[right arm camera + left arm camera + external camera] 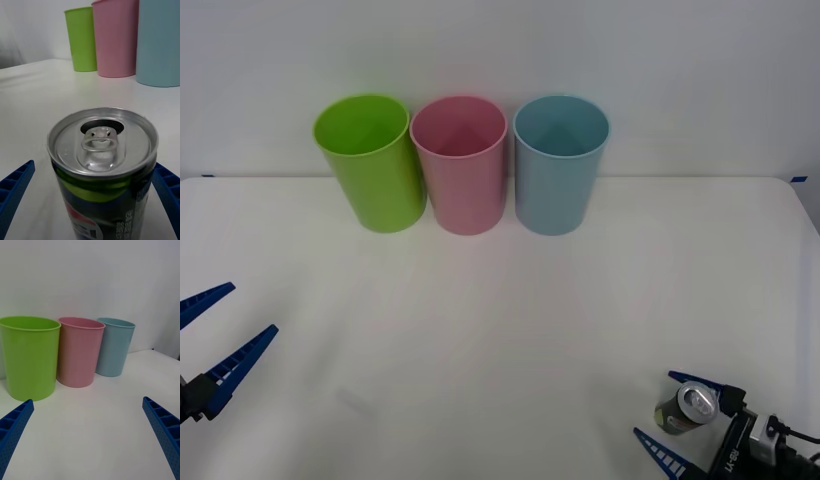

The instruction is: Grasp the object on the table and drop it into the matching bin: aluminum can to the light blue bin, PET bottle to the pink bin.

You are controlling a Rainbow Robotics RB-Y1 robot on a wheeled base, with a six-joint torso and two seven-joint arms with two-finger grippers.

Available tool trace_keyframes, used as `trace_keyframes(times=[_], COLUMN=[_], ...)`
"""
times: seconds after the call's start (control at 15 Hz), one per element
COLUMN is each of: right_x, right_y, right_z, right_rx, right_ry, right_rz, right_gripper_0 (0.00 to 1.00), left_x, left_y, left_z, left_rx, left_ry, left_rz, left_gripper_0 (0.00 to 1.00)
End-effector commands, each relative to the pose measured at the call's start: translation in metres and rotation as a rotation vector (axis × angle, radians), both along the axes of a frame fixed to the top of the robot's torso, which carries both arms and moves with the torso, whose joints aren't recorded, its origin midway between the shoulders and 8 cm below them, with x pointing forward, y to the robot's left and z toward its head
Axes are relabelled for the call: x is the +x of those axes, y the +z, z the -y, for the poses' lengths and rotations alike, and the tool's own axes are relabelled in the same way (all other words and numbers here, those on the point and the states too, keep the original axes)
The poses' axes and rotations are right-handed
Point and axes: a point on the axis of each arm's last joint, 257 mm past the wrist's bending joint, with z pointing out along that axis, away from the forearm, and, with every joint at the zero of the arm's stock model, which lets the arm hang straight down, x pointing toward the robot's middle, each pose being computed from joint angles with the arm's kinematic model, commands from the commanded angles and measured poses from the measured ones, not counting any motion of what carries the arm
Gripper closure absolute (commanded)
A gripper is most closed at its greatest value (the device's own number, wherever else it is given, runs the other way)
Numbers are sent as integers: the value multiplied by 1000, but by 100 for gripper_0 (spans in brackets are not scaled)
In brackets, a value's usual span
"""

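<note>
A plain white wall stands behind the white table (500,300), whose broad, smooth top has rounded far corners. On the right arm's wrist housing in the lower right of the front view you can read the letters "RB-Y1". The can (685,408) carries fine white print down its side in the right wrist view, too small to read, plus a yellow-green band and a red and white mark on its dark body.

Your right gripper (680,415) sits in the lower right corner of the front view with its blue ribbed fingers spread wide, one on each side of the can. In the right wrist view (90,202) the left finger stands clear of the can's wall (103,165) and the right one is right up by it; you cannot tell whether the right one touches it. Your left gripper (215,335) waits at the lower left edge of the front view, fingers likewise wide apart and holding nothing.

The can stands upright on the table, small and metal, its silver lid ringed by a raised rim with the pull tab lying flat.

Across the top centre of the front view three tall, tapered, smooth plastic bins stand in a row by the wall: the lime green bin (370,160), the pink bin (460,165) touching it, and the light blue bin (558,165) just beside.
</note>
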Motion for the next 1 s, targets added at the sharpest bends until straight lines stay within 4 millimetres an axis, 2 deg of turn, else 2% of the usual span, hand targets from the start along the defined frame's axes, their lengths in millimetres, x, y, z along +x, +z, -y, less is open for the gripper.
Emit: trace_keyframes(times=[0.07, 0.4, 0.47, 0.53, 0.6, 1.0], right_x=[2, 3, 3, 3, 3, 5], right_y=[-1, 0, -1, 0, -1, 2], right_z=[-2, -3, -3, -3, -3, -2], right_rx=[-1, -3, -4, -2, -4, 2], right_ry=[0, 2, 1, -1, 1, -1], right_rz=[-1, 2, 2, 2, 2, 6], right_gripper_0=[0, 0, 45, 95, 100, 100], left_x=[0, 0, 0, 0, 0, 0], left_y=[0, 0, 0, 0, 0, 0], left_z=[0, 0, 0, 0, 0, 0], left_rx=[0, 0, 0, 0, 0, 0], left_ry=[0, 0, 0, 0, 0, 0], left_rz=[0, 0, 0, 0, 0, 0], left_gripper_0=[0, 0, 0, 0, 0, 0])
